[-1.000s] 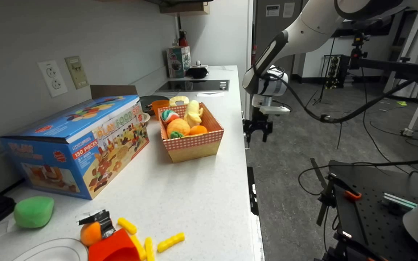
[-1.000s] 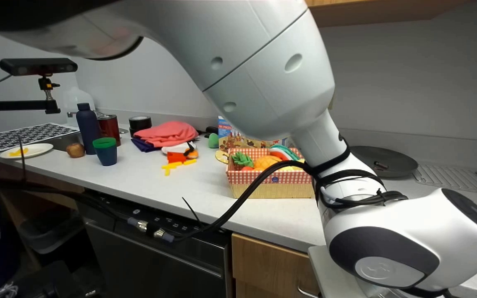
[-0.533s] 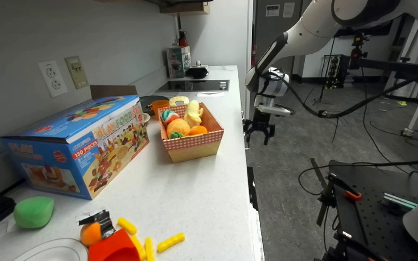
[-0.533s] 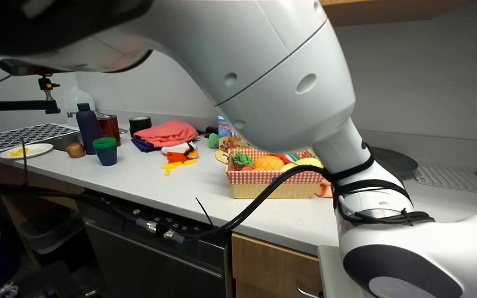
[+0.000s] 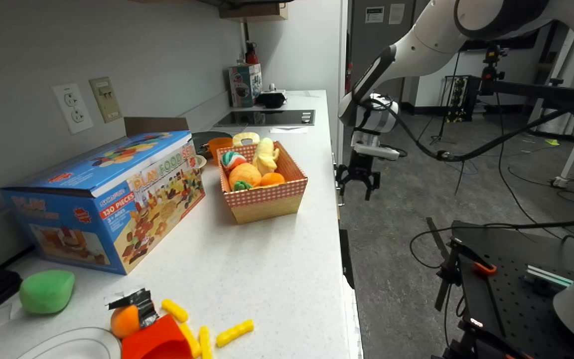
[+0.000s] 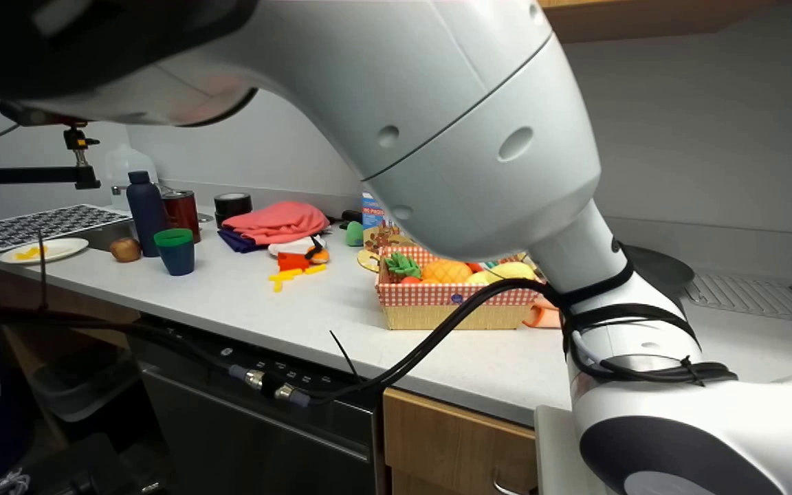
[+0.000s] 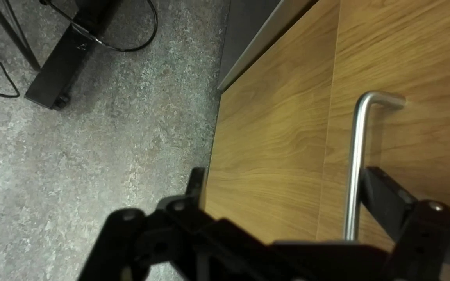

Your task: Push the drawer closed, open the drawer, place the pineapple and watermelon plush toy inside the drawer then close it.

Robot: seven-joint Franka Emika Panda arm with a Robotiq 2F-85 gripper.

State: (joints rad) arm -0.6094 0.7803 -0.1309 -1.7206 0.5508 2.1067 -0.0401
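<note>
"What has the black two-fingered pincer (image 7: pixel 287 177) got?"

"Nothing: it's spread wide, one finger (image 7: pixel 383 193) standing behind the silver metal bar handle (image 7: pixel 357 156)."

"And the drawer (image 7: pixel 432 136)?"

"Under the white counter (image 5: pixel 277 279), its tan wooden front (image 6: pixel 458 433) bearing that handle; inside hidden, how far out I can't tell."

"Next?"

"On the counter, one red-and-white checked basket (image 6: pixel 416 295) with at least four plush toys: one orange pineapple (image 6: pixel 447 271), one red-and-green watermelon (image 5: pixel 232 159), one yellow banana (image 5: pixel 266 157), one round orange (image 5: pixel 272 179)."

"Farther along?"

"One red carton (image 6: pixel 292 262), four yellow ridged sticks (image 5: pixel 235 333) near it; then one green-rimmed blue cup (image 6: pixel 177 258), one dark blue bottle (image 6: pixel 146 216), insides unseen."
</note>
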